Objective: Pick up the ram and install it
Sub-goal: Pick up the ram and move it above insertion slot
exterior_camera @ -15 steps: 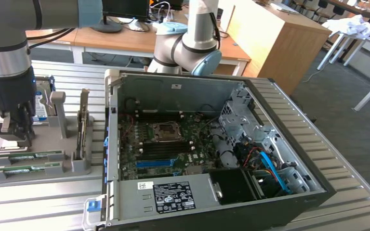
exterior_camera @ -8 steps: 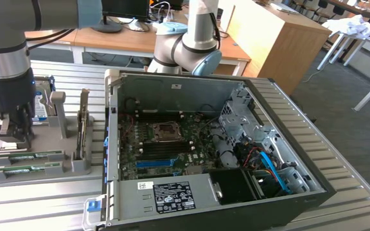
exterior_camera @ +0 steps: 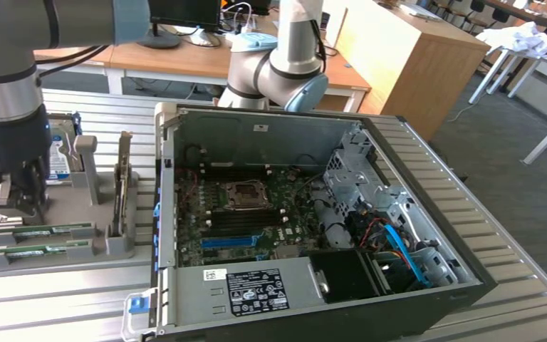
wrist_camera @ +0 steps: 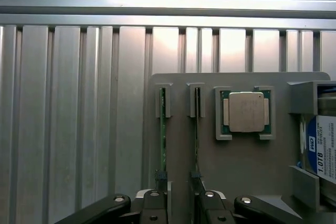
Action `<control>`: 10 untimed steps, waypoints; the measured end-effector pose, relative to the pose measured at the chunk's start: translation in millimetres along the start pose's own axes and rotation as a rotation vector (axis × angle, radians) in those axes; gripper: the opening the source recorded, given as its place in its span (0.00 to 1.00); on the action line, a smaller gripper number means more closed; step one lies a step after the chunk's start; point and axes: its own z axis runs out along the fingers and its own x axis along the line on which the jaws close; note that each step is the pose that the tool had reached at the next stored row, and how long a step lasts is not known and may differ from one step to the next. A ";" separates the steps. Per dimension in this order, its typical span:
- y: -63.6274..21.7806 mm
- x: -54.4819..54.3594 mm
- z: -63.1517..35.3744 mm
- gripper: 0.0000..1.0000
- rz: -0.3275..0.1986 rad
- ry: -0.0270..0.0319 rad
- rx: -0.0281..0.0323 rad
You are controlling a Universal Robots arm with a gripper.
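Two alike green ram sticks stand on edge in slots of a grey holder (wrist_camera: 247, 166), one (wrist_camera: 163, 129) beside the other (wrist_camera: 197, 129). The exterior view shows them as two green strips (exterior_camera: 43, 231) (exterior_camera: 38, 249) at that view's left. My gripper (wrist_camera: 181, 205) hangs open above one end of the pair, one finger (wrist_camera: 156, 203) over each stick. It holds nothing, and I cannot tell which stick it is lined up with. In the exterior view the gripper (exterior_camera: 17, 208) hovers just above the holder.
An open PC case (exterior_camera: 426, 214) lies at the centre, its motherboard showing a blue slot (exterior_camera: 228, 241). The holder also carries a CPU (wrist_camera: 245, 112), a hard drive (wrist_camera: 323, 150) and an upright card (exterior_camera: 122, 185). A second arm (exterior_camera: 288, 64) stands behind the case.
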 end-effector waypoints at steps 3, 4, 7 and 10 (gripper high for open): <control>0.1 3.3 0.1 0.30 0.000 0.0000 0.0000; 0.2 4.6 0.1 0.30 0.000 0.0000 0.0000; 0.3 7.4 0.2 0.30 0.000 0.0000 -0.0001; 0.3 7.6 0.2 0.30 0.000 -0.0001 0.0000</control>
